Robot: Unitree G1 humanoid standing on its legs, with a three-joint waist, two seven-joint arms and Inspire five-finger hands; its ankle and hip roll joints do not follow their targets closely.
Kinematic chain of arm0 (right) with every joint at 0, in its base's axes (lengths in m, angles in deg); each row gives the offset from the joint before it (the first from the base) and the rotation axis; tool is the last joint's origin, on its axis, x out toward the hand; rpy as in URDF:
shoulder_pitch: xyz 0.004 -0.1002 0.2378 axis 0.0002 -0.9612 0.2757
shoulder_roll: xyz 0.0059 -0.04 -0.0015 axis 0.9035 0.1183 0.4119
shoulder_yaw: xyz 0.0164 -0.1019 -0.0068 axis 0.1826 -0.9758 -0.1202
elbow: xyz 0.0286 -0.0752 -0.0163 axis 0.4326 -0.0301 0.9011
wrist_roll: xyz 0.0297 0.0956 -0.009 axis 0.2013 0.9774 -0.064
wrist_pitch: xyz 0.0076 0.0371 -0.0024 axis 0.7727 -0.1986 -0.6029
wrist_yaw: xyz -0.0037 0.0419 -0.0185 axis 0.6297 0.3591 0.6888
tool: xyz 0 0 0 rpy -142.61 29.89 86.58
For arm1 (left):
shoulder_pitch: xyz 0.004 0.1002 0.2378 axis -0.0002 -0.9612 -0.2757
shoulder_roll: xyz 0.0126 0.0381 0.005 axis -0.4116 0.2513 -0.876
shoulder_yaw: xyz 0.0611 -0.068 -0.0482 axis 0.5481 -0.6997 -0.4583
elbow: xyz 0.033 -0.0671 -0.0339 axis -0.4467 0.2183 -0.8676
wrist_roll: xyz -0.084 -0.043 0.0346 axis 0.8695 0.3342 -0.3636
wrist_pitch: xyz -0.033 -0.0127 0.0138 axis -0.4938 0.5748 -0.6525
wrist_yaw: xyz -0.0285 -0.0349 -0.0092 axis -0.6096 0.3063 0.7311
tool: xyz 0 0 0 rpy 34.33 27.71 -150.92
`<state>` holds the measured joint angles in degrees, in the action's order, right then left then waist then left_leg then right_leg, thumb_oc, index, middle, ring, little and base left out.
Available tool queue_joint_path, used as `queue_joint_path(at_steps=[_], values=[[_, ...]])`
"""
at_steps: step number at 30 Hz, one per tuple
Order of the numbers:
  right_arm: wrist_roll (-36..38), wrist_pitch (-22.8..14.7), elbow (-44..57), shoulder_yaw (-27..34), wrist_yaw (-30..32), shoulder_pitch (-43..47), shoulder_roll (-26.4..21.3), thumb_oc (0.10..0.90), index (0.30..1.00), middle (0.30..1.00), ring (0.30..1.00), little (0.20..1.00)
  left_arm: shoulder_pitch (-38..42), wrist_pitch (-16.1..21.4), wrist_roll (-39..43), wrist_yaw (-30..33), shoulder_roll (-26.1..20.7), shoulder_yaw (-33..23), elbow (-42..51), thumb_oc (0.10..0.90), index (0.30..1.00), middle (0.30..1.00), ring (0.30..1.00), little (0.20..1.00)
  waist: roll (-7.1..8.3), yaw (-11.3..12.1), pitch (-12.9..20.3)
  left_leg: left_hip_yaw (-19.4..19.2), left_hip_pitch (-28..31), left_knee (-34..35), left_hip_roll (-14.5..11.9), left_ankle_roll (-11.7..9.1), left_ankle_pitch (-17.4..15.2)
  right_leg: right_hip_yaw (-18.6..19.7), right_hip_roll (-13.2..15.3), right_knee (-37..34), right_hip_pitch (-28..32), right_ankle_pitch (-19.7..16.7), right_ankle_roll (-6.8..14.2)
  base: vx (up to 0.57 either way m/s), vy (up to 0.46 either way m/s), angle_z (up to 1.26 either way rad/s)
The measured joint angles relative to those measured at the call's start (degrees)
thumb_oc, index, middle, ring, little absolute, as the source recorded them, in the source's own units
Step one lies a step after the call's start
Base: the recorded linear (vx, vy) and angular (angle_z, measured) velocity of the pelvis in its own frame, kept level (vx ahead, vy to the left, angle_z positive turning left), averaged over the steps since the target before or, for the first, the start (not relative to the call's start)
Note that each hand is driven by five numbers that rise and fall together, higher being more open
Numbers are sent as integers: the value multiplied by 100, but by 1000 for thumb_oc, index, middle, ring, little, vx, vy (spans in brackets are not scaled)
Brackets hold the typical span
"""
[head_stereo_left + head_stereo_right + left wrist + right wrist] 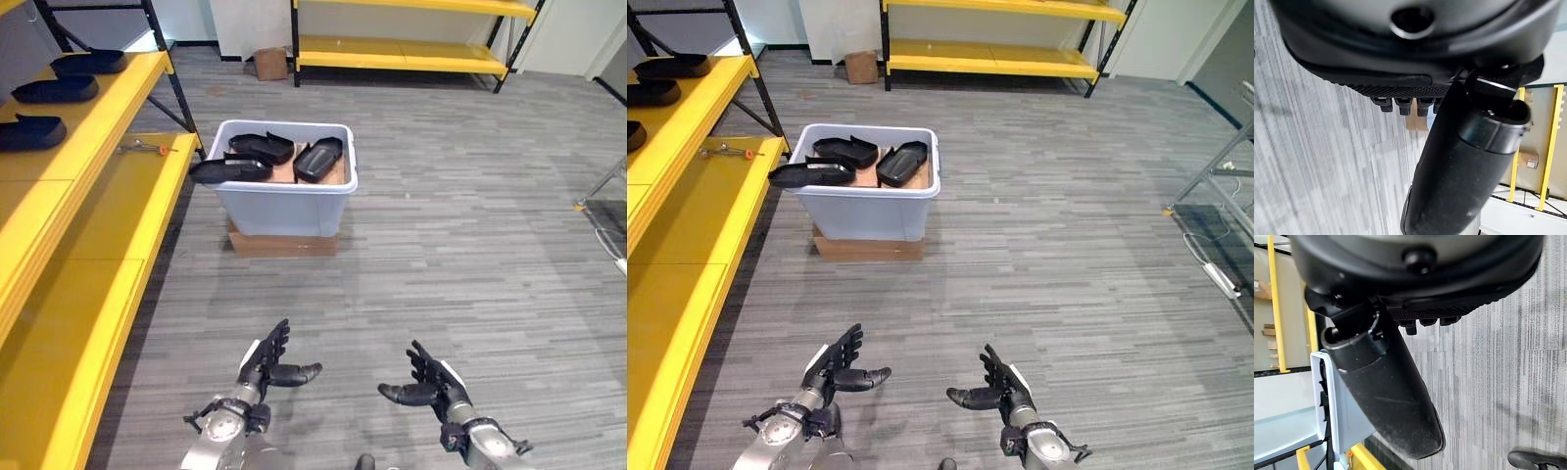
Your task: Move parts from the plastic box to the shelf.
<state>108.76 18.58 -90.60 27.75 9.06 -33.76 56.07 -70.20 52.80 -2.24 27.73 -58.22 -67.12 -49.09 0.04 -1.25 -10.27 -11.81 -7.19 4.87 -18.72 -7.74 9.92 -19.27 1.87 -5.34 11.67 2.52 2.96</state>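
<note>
Left eye view | left hand (266,367), right hand (431,387) spread, empty | plastic box (284,196) parts (318,159) overlap

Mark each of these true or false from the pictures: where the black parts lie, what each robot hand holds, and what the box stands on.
1. Both hands are empty. True: the left robot hand and right robot hand hang open above the floor.
2. The plastic box is empty. False: black parts lie in it, one jutting over its rim.
3. The box stands directly on the floor. False: it sits on a flat cardboard box.
4. Black parts already lie on the yellow shelf. True.
5. A robot hand touches the box. False: both are well short of it.
</note>
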Motion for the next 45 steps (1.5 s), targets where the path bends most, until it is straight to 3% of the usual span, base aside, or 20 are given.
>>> queue_joint_path(at_steps=[1,3,9,12,15,16,17,20,23,25,29,32,33,35,37,40,42,43,44,45], values=[[-2,25,-45,-14,-10,-15,136,900,1000,1000,1000,1000,-24,-13,1,16,-186,-62,19,900,1000,1000,1000,1000,209,99,39,-209,148,0,335,110,378,188,373,1,24,30,231,362,299,-44],[-2,26,27,-26,-73,-5,293,900,1000,1000,1000,1000,31,-13,4,23,-444,-152,64,900,1000,1000,1000,1000,545,141,84,-373,168,-14,841,385,237,192,894,155,-45,-30,303,276,243,-16],[-63,45,78,-139,-148,321,559,900,1000,1000,1000,1000,114,23,14,57,-673,-298,196,900,1000,1000,1000,1000,525,356,69,-517,443,-17,1472,729,-227,154,1582,1030,-228,-326,585,207,246,4],[-117,54,80,-71,-135,449,552,900,1000,1000,1000,1000,112,22,-3,23,-650,-170,199,900,1000,1000,1000,1000,399,326,70,-455,524,-22,1643,931,-384,391,1908,2424,-847,-492,719,185,248,18],[-118,52,69,-22,-99,352,514,900,1000,1000,1000,1000,146,20,-32,20,-639,-41,184,900,1000,1000,1000,1000,339,155,43,-161,584,-67,1806,1143,-458,989,2059,3654,-1394,-1134,978,153,160,60],[-124,92,44,-23,-101,292,524,900,1000,1000,1000,1000,118,26,-40,38,-644,-4,214,900,1000,1000,1000,1000,291,172,15,-34,674,-36,1840,1287,-550,1452,1914,4341,-1911,-575,1055,245,193,54],[-124,96,42,-24,-133,286,539,900,1000,1000,1000,1000,104,5,-42,46,-688,12,201,900,1000,1000,1000,1000,267,153,-2,6,725,-35,1862,1311,-561,1587,1747,4502,-2102,-261,1019,175,85,40],[-122,92,75,10,-180,273,503,900,1000,1000,1000,1000,44,-15,-92,17,-693,34,193,900,1000,1000,1000,1000,42,67,-134,67,939,-23,1892,1398,-720,1546,1208,3355,-2385,296,664,159,-12,13],[-123,112,61,7,-184,151,433,900,1000,1000,1000,1000,114,-6,-101,5,-597,115,63,900,1000,1000,1000,1000,-153,-107,-187,170,1086,-27,1981,1231,-863,1501,1255,1187,-2521,-166,708,211,-89,18],[-125,126,57,-16,-187,82,429,900,1000,1000,1000,1000,108,-2,-162,8,-595,90,6,900,1000,1000,1000,1000,-68,-167,-194,162,1237,-26,2100,1216,-951,1339,1502,-19,-2653,-766,791,203,-79,12],[-208,132,41,-3,-184,-25,402,900,1000,1000,1000,1000,25,12,-257,2,-505,66,-9,900,1000,1000,1000,1000,41,-248,-160,292,1551,-27,2110,1135,-1225,1010,1653,-19,-2792,-1198,773,192,-86,14],[-343,138,30,-2,-194,-77,412,900,1000,1000,1000,1000,-120,12,-309,-34,-421,37,-3,900,1000,1000,1000,1000,244,-305,-42,425,1911,-29,2061,725,-1452,690,1537,18,-2259,-1255,649,264,-129,22],[-346,170,-28,14,-186,-23,365,900,1000,1000,1000,1000,-136,1,-313,-16,-279,34,-29,900,1000,1000,1000,1000,134,-303,-26,435,2003,-27,1910,609,-1526,617,1427,65,-2199,-1532,634,304,-185,29],[-346,216,-36,47,-188,40,221,900,1000,1000,1000,1000,-140,1,-373,-100,7,44,-21,900,1000,1000,1000,1000,-131,-302,97,414,2127,-28,1524,532,-1542,576,1023,38,-1990,-1877,324,254,-181,12],[-344,222,-21,63,-186,317,60,900,1000,1000,1000,1000,-61,29,-435,-118,124,46,57,900,1000,1000,1000,1000,-239,-314,144,310,2097,-234,1156,258,-1361,463,672,50,-1889,-1749,30,223,-189,-6],[-333,175,11,219,-174,611,-156,900,1000,1000,1000,1000,289,30,-431,-112,148,67,51,900,1000,1000,1000,1000,-288,-395,149,414,1879,-592,809,-42,-1137,323,400,297,-1912,-1338,-124,273,-278,13],[-324,126,-62,206,-149,588,-254,900,1000,1000,1000,1000,486,45,-418,-101,141,74,29,900,1000,1000,1000,1000,-238,-471,140,637,1488,-1408,587,-358,-840,145,282,756,-1951,-742,-174,344,-450,23],[-323,134,-51,180,-165,445,-227,900,1000,1000,1000,1000,422,47,-413,-92,106,45,13,900,1000,1000,1000,1000,-77,-309,138,851,869,-2688,541,-718,-515,221,245,809,-1894,-606,-408,259,-397,-36],[-317,134,-53,156,-147,399,-185,900,1000,1000,1000,1000,255,64,-404,-82,87,8,20,900,1000,1000,1000,1000,88,-110,44,1428,-12,-4367,645,-786,-152,352,167,821,-1783,-540,-716,210,-279,-51],[-313,129,-52,143,-125,386,-135,900,1000,1000,1000,1000,181,59,-409,-107,18,10,5,900,1000,1000,1000,1000,255,-89,-76,1626,-576,-5113,955,-703,-306,362,167,746,-1581,-508,-803,209,-179,-32]])
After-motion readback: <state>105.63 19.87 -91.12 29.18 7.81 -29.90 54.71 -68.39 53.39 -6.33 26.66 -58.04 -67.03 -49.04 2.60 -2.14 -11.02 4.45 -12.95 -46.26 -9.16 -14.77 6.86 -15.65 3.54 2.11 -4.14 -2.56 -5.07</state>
